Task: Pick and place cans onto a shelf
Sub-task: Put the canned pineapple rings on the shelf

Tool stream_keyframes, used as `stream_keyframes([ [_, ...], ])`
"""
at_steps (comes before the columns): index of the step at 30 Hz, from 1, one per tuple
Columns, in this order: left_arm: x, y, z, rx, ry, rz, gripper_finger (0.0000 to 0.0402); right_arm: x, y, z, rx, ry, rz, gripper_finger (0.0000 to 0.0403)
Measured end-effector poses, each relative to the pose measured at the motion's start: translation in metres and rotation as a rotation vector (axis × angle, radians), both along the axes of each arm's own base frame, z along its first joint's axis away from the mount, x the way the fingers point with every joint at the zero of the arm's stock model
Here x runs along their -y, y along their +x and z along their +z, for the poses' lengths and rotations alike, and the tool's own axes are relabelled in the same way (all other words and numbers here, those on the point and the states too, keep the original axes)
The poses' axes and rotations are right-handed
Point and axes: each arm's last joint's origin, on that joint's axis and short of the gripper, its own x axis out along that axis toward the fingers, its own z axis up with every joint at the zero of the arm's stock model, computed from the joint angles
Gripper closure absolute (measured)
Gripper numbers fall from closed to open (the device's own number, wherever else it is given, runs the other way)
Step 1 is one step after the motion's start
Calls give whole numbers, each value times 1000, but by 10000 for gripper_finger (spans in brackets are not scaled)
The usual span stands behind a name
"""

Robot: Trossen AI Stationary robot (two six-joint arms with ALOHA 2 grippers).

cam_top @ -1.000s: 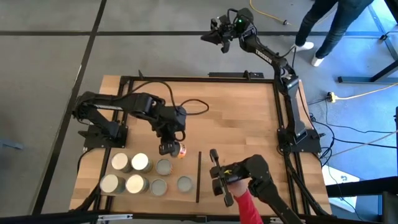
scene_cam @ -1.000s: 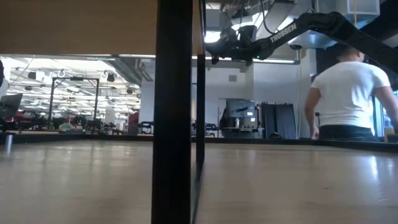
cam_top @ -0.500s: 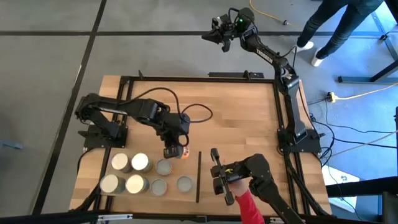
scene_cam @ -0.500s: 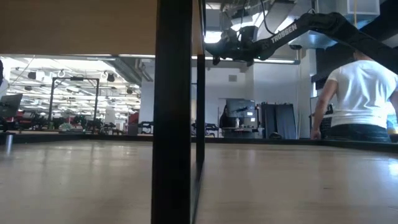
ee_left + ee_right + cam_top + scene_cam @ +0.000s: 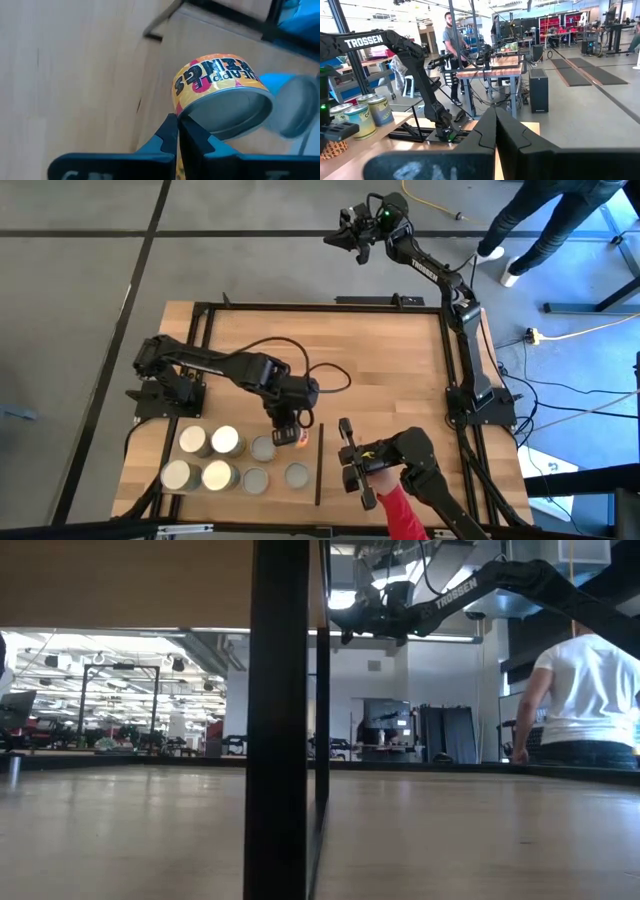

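Several cans, cream or grey on top, such as a cream-topped can [image 5: 226, 440], stand upright on the pale-wood shelf [image 5: 308, 452] at the table's near left. A thin black strip [image 5: 319, 465] edges the shelf's right side. My left gripper [image 5: 290, 427] is shut on an orange-and-yellow can [image 5: 288, 438] [image 5: 220, 97] above the shelf's far right corner, beside a grey-topped can [image 5: 263, 448]. My right gripper [image 5: 342, 240] [image 5: 495, 112] hangs shut, with nothing in it, high beyond the table's far edge. My left gripper pinches the rim [image 5: 181, 117] of the orange can's grey metal end between its two fingers. The fingers come from above, slanting down toward the table's near right. The can is tilted, its metal end turned toward the wrist, and lifted clear of the shelf.
A black metal frame [image 5: 455, 330] runs round the table. A dark device with a red sleeve [image 5: 395, 505] behind it reaches in at the near edge, right of the strip. Bare planks [image 5: 380, 360] lie at the table's middle and right. A person in a white shirt [image 5: 585, 690] stands beyond the table.
My left gripper has carried the orange can toward the table's right and near edges and lower, from beyond the cans to above the shelf's far right corner. The person in the low view has walked toward the right.
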Motion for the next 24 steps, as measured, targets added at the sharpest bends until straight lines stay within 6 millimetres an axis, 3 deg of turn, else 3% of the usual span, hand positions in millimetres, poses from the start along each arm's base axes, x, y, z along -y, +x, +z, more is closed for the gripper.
stream_keyframes([
  [17,5,6,-13,-59,-27,-23,401,0,0,0,6,-21,0,396],
  [24,6,6,-12,-62,-54,-31,381,0,0,0,6,-21,0,396],
])
